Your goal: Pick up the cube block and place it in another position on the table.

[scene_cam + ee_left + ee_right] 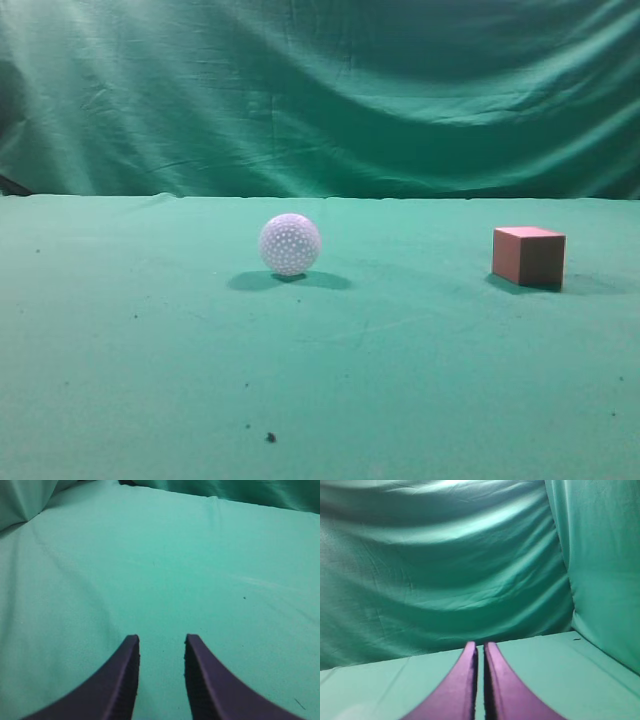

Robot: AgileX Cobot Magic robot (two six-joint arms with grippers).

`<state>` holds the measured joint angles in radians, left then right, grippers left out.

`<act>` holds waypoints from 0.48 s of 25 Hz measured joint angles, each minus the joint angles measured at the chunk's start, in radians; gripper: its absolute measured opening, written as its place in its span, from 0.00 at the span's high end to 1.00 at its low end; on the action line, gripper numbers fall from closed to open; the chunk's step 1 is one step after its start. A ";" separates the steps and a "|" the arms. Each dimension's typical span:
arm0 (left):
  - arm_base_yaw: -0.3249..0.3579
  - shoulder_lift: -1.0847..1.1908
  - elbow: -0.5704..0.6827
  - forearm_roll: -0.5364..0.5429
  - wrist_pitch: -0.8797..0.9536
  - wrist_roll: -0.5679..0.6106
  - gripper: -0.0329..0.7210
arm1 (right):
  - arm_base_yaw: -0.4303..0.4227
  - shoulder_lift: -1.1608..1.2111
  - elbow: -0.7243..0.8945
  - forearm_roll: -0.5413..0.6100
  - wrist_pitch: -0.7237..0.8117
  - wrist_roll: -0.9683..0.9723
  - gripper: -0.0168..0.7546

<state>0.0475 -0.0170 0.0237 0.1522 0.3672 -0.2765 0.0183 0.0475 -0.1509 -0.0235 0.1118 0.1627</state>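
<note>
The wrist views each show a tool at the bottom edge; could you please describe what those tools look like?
The left tool has two dark navy-purple fingers, curved like horns and tapering to blunt tips, with fine ribbing along their inner edges. The right tool has the same curved, tapering shape but appears a lighter magenta-purple, with dark inner edges. No cables, markings or arm links are visible, and neither tool appears in the exterior view.

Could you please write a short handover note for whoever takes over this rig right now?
Left gripper: open, empty, over bare table.
Right gripper: nearly shut, empty, facing the backdrop curtain.
Cube block: resting on the table at the right of the exterior view, apart from the light purple-pink ball near the middle.
Done: nothing; neither arm shows in the exterior view.
Left: grasp the cube, set it elsewhere.
</note>
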 joint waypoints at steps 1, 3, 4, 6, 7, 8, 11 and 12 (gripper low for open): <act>0.000 0.000 0.000 0.000 0.000 0.000 0.61 | 0.000 0.046 -0.047 0.000 0.061 -0.014 0.98; 0.000 0.000 0.000 0.000 0.000 0.000 0.61 | 0.000 0.152 -0.151 0.000 0.172 -0.035 0.98; 0.000 0.000 0.000 0.000 0.000 0.000 0.61 | 0.000 0.194 -0.196 0.000 0.237 -0.037 0.98; 0.000 0.000 0.000 0.000 0.000 0.000 0.61 | 0.000 0.285 -0.250 0.002 0.340 -0.037 0.98; 0.000 0.000 0.000 0.000 0.000 0.000 0.61 | 0.000 0.316 -0.260 0.002 0.378 -0.037 0.98; 0.000 0.000 0.000 0.000 0.000 0.000 0.61 | 0.002 0.378 -0.265 0.009 0.435 -0.042 0.98; 0.000 0.000 0.000 0.000 0.000 0.000 0.61 | 0.048 0.452 -0.300 0.056 0.511 -0.122 0.98; 0.000 0.000 0.000 0.000 0.000 0.000 0.61 | 0.048 0.452 -0.300 0.056 0.511 -0.122 0.98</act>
<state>0.0475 -0.0170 0.0237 0.1522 0.3672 -0.2765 0.0660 0.4997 -0.4509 0.0324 0.6223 0.0407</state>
